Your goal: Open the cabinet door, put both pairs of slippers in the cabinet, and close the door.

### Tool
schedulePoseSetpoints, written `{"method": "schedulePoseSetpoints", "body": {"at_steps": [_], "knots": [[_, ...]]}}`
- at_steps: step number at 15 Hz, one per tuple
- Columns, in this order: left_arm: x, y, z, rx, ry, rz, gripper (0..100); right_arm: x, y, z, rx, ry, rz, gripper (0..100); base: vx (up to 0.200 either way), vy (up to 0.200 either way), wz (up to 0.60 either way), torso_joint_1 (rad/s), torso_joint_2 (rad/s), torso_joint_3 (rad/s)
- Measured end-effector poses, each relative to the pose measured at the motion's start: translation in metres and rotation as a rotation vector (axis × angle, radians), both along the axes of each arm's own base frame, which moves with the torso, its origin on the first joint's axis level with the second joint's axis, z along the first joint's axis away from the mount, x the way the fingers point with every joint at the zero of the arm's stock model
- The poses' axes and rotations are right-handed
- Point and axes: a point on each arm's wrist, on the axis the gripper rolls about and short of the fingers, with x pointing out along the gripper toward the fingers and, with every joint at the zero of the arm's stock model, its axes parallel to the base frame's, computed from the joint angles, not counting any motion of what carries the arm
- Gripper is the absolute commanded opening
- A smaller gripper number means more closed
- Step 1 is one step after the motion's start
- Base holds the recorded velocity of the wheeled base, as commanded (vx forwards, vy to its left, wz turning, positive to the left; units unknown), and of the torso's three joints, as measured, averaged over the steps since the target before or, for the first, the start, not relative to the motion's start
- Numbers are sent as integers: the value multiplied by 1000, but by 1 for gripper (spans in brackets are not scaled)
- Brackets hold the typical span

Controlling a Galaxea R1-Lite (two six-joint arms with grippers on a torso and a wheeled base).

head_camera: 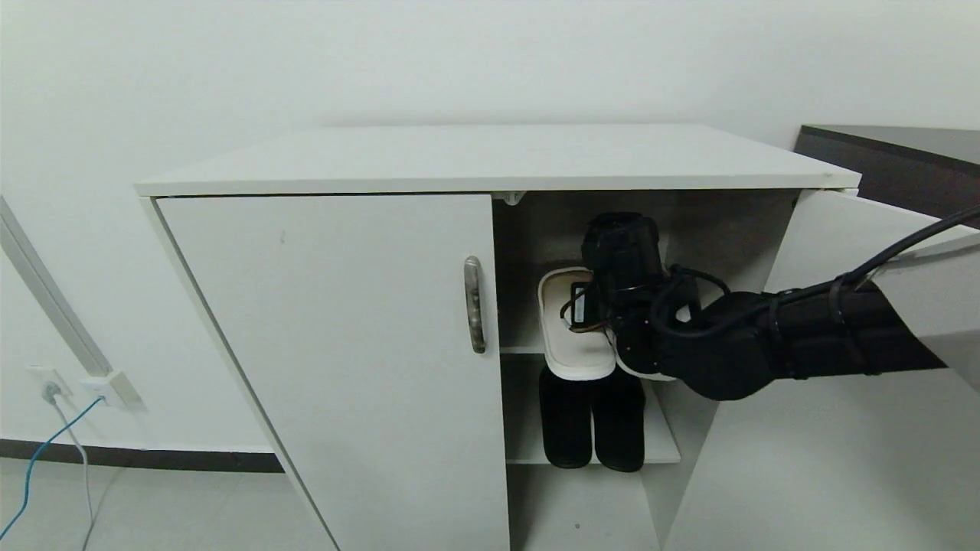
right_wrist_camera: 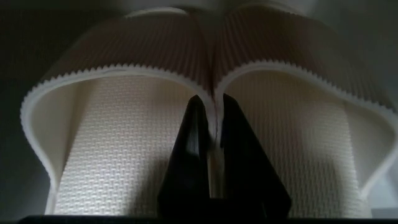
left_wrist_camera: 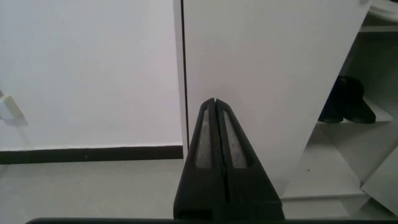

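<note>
Two doors front a white cabinet [head_camera: 490, 157] that stands against a pale wall. The left door [head_camera: 329, 344] is shut, with an upright metal handle [head_camera: 474, 304] near its inner edge. The right door [head_camera: 834, 237] is swung open toward the robot's right.

The right arm reaches through the open half. In the right wrist view, the right claw [right_wrist_camera: 209, 106] is narrowed onto a white pair of slippers [right_wrist_camera: 118, 162]. Its two dark fingers [right_wrist_camera: 189, 134] pinch the touching inner straps of both slippers together, so the pair is held side by side. In the head view, the white pair sits at the level of the upper shelf [head_camera: 521, 350], with the near ends jutting past the shelf's front edge. It is not possible to tell whether they rest on the shelf.

Directly below, a black pair of slippers [head_camera: 593, 421] lies side by side on the lower shelf [head_camera: 662, 448], reaching its front edge.

In the left wrist view, the left claw [left_wrist_camera: 214, 102] has its fingers pressed fully together and holds nothing. It is low in front of the shut door, apart from it.

A wall socket [head_camera: 50, 383] with a blue cable [head_camera: 46, 451] sits low on the wall, well to the left of the cabinet.
</note>
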Motion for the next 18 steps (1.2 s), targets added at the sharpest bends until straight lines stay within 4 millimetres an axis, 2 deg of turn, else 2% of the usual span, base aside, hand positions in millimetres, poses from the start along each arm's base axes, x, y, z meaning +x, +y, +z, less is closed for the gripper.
{"method": "schedulePoseSetpoints", "body": {"at_steps": [3,7,12,13,18], "knots": [[0,0,0,-3,0,0,0,20,1,3,34,-7,-8,0,0,0,0,0,0,0],[0,0,0,-4,0,3,0,42,4,-4,17,-22,-23,0,0,0,0,0,0,0],[0,0,0,-7,0,5,0,51,4,-10,-16,-21,-21,0,0,0,0,0,0,0],[0,0,0,-7,0,5,0,52,3,-11,-16,-20,-19,100,0,0,0,0,0,0],[0,0,0,-5,0,4,0,47,3,-17,-25,3,-17,100,0,0,0,0,0,0]]}}
